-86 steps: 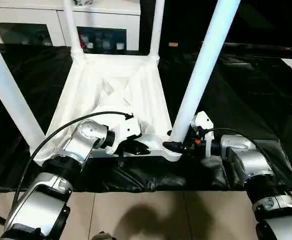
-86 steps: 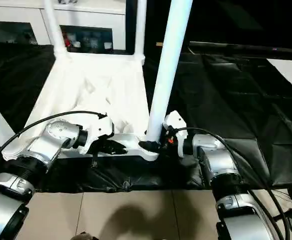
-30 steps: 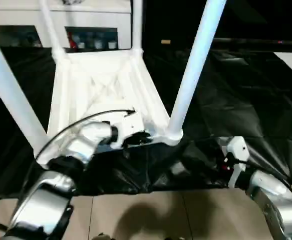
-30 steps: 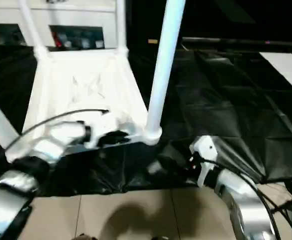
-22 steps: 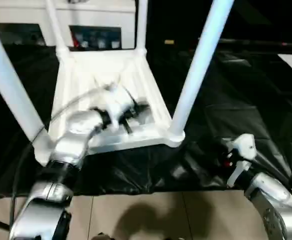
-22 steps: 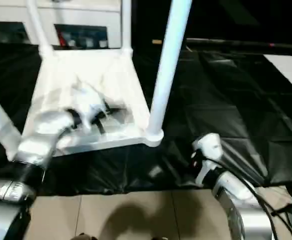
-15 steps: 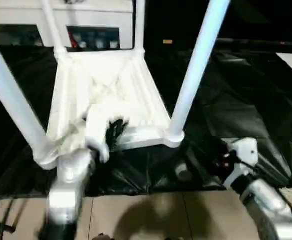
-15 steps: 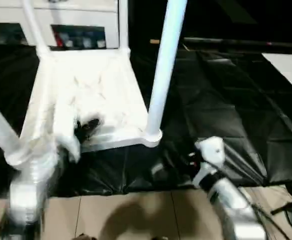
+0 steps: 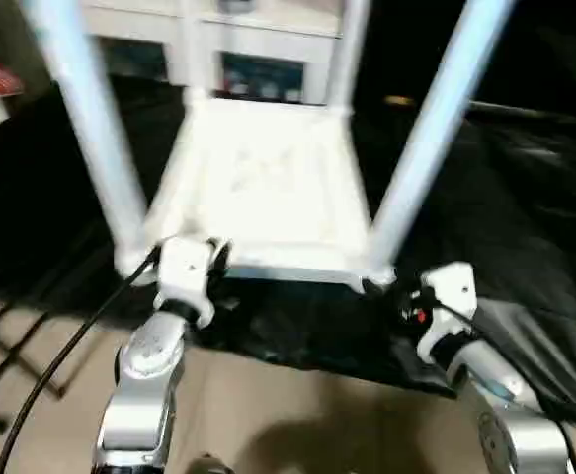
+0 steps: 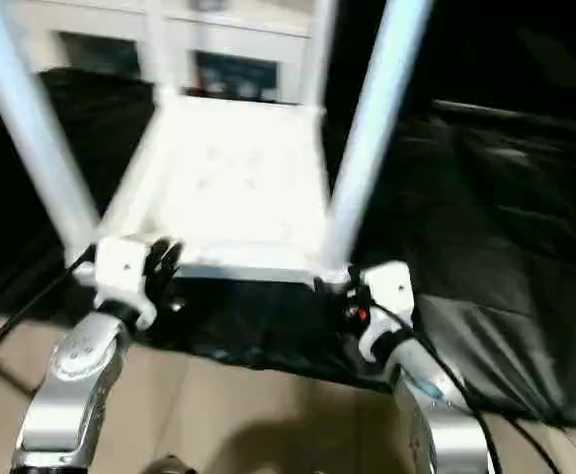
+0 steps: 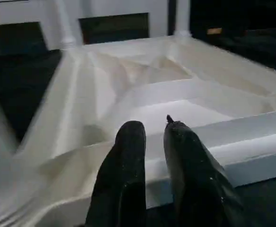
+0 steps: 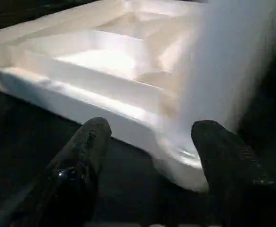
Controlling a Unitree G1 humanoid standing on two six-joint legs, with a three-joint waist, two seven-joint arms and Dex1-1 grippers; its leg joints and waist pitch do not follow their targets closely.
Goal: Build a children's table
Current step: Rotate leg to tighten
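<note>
Legs [image 9: 431, 143] are seen upright on the inverted children's table [image 9: 268, 188]. Beside its near rim, the left tool [image 11: 149, 132] is nearly closed and empty; the right tool [image 12: 147, 130], spread wide at the near right corner, is judged nearer that leg.

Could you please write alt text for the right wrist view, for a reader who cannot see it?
The right gripper, its two black fingers spread wide and holding nothing, faces the near corner of the upside-down white children's table. A white table leg rises from that corner, and black sheeting lies beneath.
</note>
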